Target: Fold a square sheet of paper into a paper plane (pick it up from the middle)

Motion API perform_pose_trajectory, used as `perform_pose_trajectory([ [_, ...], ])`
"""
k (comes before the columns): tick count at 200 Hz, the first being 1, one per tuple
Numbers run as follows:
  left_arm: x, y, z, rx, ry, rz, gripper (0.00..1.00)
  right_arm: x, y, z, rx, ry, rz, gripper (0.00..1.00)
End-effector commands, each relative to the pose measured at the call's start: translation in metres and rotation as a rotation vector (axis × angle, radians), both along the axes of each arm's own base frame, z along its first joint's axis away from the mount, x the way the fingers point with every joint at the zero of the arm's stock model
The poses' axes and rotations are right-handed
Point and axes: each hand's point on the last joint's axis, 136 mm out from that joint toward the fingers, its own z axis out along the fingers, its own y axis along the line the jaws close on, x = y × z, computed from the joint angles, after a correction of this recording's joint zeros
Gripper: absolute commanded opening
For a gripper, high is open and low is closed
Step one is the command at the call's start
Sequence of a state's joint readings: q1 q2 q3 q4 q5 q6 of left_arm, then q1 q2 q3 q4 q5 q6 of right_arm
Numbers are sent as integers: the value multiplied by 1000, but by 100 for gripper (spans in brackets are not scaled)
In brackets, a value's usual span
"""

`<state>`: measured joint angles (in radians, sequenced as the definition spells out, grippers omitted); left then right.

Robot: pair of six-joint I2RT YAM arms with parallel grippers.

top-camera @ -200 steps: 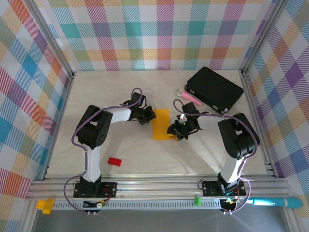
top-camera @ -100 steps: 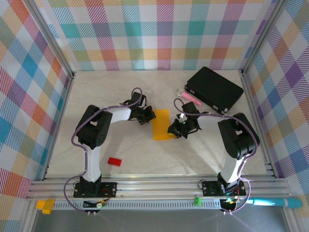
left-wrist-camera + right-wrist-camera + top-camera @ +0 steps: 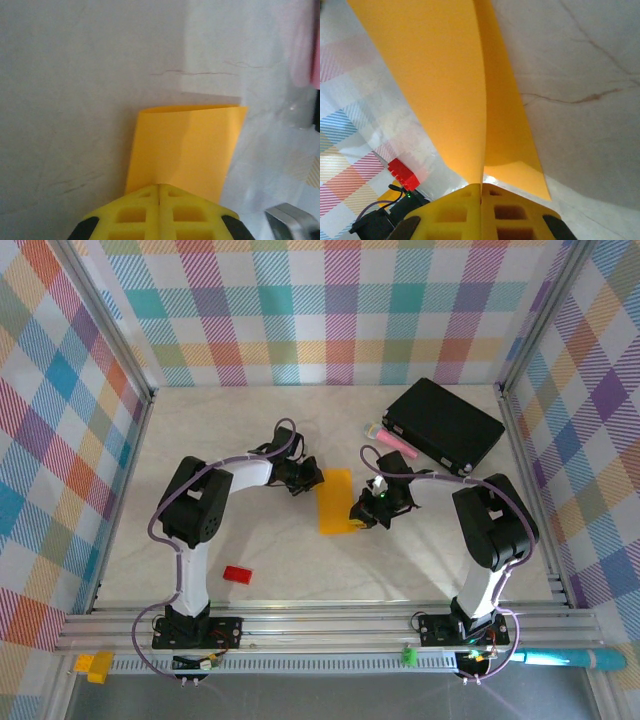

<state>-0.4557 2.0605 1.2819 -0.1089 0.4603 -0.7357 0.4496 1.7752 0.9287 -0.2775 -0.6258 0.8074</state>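
The square sheet of paper is orange-yellow and lies doubled over into a narrow rectangle at the table's middle, not in the form of a paper plane. My left gripper is at its far left edge. In the left wrist view the yellow fingertips are shut on the paper's near edge. My right gripper is at the sheet's near right corner. In the right wrist view it is shut on the paper, whose two layers rise away from the tips and part a little.
A black box lies at the back right with a pink stick beside it. A small red block sits near the front left and also appears in the right wrist view. Plaid walls and aluminium rails enclose the table.
My right gripper has closed on the paper's near right corner and shifted slightly to the right. The left gripper has stayed shut in place on the far edge.
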Motion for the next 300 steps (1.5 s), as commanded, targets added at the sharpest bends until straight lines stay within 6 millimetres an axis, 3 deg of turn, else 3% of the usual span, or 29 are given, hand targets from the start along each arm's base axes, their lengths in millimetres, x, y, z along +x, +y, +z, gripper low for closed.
perform_pose_trajectory([
  [1, -9, 2, -11, 25, 43, -19, 0, 5, 12, 21, 65, -32, 36, 0],
  [37, -17, 7, -26, 50, 80, -20, 0, 12, 38, 22, 89, -53, 70, 0],
  [78, -22, 10, -30, 57, 91, -20, 0, 38, 56, 22, 73, -107, 46, 0],
  [194, -22, 11, -35, 63, 93, -18, 0, 47, 54, 0, 5, -86, 16, 0],
  [300, -24, 12, -39, 60, 101, -14, 0, 50, 60, -4, 31, -83, 18, 0],
])
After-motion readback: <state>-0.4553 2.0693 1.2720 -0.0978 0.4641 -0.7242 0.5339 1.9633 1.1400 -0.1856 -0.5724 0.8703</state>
